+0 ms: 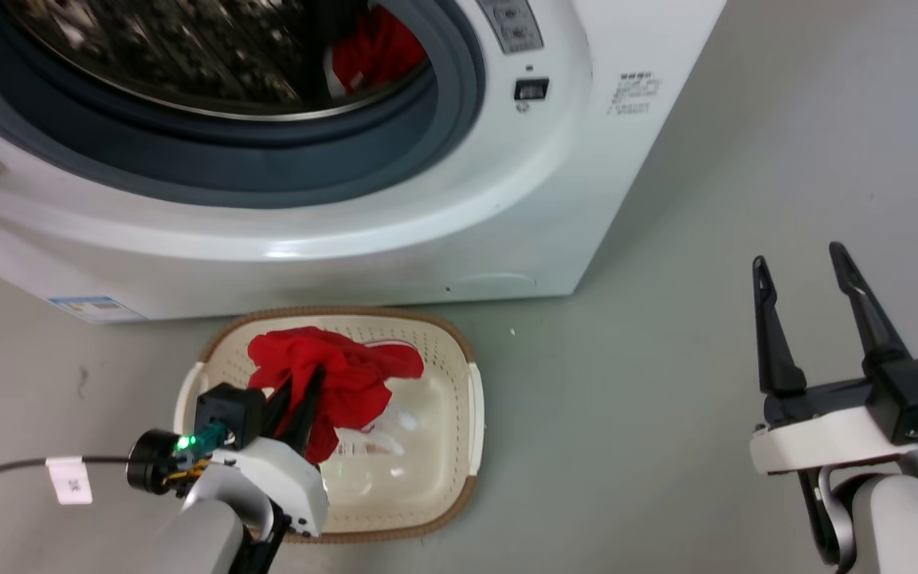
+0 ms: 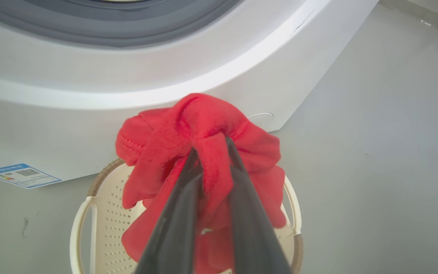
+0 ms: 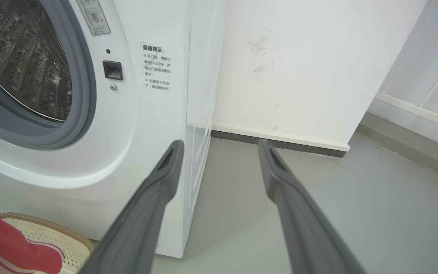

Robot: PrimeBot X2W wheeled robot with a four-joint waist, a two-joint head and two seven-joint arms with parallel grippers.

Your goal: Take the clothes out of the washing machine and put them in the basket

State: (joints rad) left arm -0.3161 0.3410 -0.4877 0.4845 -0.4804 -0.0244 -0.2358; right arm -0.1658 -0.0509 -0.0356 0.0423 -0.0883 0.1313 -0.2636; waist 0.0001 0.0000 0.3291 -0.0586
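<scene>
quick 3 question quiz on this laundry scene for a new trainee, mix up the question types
1. True or false: the right gripper, with two long dark fingers, is shut on a piece of clothing.
2. The left gripper is shut on a bunched bright red soft garment. What is it holding it over? A) bare grey floor B) the cream-white oval perforated plastic basket C) a table
3. Fill in: more red fabric lies inside the large white front-loading washing machine, in its perforated steel ____.

Key: 1 false, it is open and empty; 2 B; 3 drum.
</scene>
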